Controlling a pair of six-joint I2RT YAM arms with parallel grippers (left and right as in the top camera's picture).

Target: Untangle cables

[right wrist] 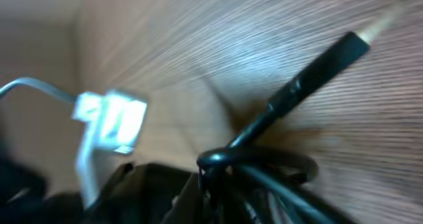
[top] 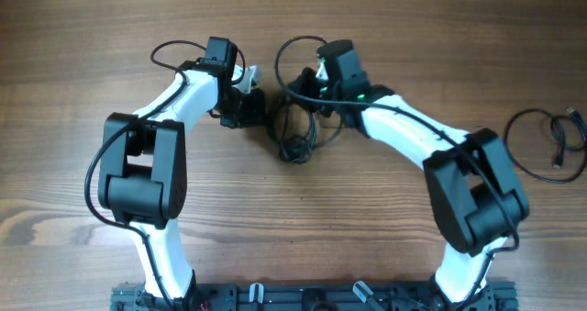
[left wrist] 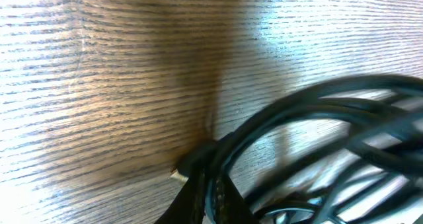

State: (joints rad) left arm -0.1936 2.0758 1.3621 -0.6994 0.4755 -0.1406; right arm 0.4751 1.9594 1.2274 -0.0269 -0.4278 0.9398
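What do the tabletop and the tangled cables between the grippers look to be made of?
Tabletop: wood or wood-look laminate, matte to satin; straight brown grain, soft glare in the left wrist view.
Tangled cables: black rubbery or plastic jacket, slightly glossy; highlights run along the curved strands.

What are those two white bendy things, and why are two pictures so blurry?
They are two robot arms at a wooden table. The top picture looks down from above. The blurry pictures come from small cameras on each arm's wrist, very close to the wood. The left gripper and right gripper both reach into a bundle of black cables in the middle. The wrist pictures show cable loops and a plug, and the right gripper is holding a cable. Another cable lies alone on the right.
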